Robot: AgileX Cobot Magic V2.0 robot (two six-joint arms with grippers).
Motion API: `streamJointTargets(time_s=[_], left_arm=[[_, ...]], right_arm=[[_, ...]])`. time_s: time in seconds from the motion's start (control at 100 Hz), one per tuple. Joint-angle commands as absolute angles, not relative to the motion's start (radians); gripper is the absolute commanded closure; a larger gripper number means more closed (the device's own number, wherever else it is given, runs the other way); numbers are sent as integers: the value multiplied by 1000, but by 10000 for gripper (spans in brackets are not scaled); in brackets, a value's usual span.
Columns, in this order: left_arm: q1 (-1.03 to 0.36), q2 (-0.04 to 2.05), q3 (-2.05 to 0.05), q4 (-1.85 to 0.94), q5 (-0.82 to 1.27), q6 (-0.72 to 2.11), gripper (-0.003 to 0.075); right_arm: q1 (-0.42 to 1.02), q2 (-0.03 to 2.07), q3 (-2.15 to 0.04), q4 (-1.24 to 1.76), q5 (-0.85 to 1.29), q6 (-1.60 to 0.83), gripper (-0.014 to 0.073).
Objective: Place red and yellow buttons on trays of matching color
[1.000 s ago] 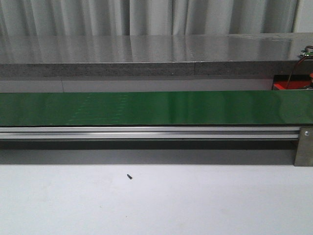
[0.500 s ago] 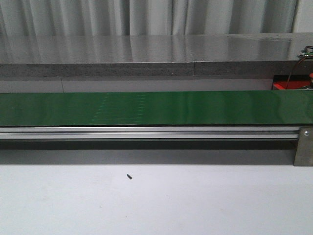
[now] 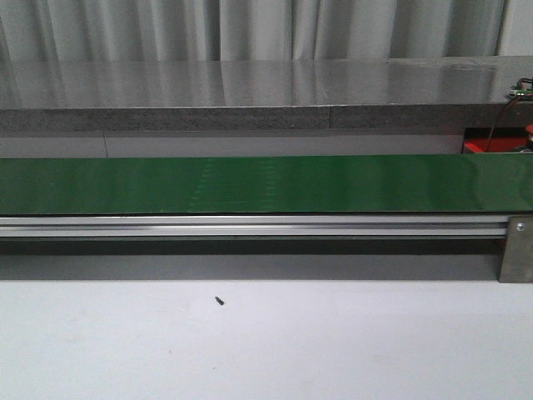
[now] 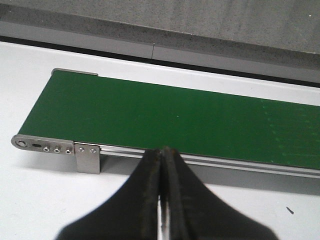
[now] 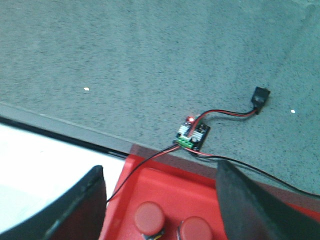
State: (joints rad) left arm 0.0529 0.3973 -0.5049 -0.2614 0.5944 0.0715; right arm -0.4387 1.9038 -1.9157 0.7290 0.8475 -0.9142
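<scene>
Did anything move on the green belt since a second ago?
Yes. The faint pale marks on the green belt slid to the right, from left of the middle to about the middle, so the belt is running that way. No button is on it. The silver rail, the little black speck on the white table and the grey counter behind stayed put.

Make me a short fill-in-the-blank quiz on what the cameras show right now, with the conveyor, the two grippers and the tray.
1. The conveyor belt is colored ____.
2. The left gripper has its fingers ____.
3. The right gripper hangs open above a tray colored ____.
4. The number of red buttons visible in that tray is ____.

Missing words: green; shut; red; two
</scene>
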Motion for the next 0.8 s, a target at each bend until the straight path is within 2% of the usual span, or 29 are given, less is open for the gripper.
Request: streamJointTargets(time_s=[0.0,0.33,0.79], left_arm=[[46,402,-532,-281,527,69,740],[46,402,-532,-281,527,69,740],[46,402,-532,-281,527,69,740]], right_arm=[[-442,1793,-1915,783,847,-914,117],[-442,1542,-1701,836,822,-949,117],[-442,1150,-1227,1082,739,-1114,117]])
